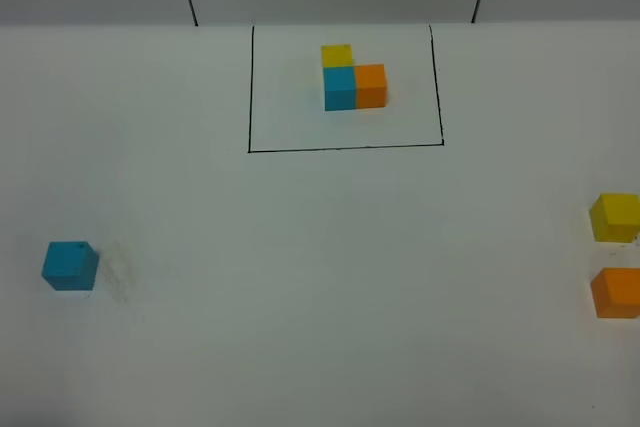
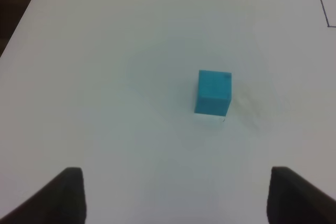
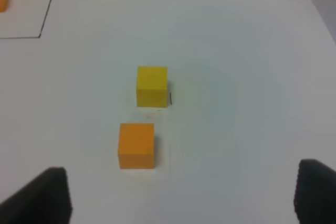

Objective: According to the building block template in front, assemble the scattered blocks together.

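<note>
White tabletop [image 1: 300, 337], small plain sky-blue cube [image 2: 213, 92] ahead of wide-spread left gripper [image 2: 176, 182]; right gripper [image 3: 184, 179] equally spread. Advance, square to faces, close centred.

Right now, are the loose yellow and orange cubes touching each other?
No, a strip of white table shows between the yellow cube and the orange cube.

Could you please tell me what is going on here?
Nothing is being handled yet. The template, a yellow, sky-blue and orange L inside a black outline, sits at the far side of the table. The loose sky-blue cube lies alone on the left, before the open left tool. The yellow cube and orange cube lie near each other, not touching, on the right before the open right tool.
</note>
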Tool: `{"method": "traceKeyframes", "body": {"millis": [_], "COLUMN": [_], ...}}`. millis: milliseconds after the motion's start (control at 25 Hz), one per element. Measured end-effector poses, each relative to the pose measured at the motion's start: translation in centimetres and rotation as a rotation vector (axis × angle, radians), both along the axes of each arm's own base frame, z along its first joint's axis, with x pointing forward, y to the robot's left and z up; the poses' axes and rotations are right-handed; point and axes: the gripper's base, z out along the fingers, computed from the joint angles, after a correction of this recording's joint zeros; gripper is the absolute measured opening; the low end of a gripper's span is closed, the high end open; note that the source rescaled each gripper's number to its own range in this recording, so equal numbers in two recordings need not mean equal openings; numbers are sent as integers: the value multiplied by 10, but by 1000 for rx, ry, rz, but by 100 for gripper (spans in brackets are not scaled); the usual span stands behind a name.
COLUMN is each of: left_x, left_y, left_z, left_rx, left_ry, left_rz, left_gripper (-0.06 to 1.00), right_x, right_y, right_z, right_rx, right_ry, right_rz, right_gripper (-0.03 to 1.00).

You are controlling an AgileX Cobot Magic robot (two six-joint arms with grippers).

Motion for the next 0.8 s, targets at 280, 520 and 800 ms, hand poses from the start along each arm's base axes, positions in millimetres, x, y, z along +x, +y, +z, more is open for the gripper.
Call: {"method": "traceKeyframes", "body": {"millis": [280,520,800], "left_x": [45,113,184], "left_y": [2,4,3], "left_z": [24,43,21], "left_rx": [-10,-20,-70], "left_ry": [227,419,525], "left_rz": [0,-2,-19], "left_gripper": [75,85,85], "right_x": [0,0,0], "right_y": [0,0,0], "right_z": [0,0,0], "right_rx": [0,0,0], "right_ry": [0,0,0], "right_rz": [0,0,0], "right_gripper": [73,73,73]}}
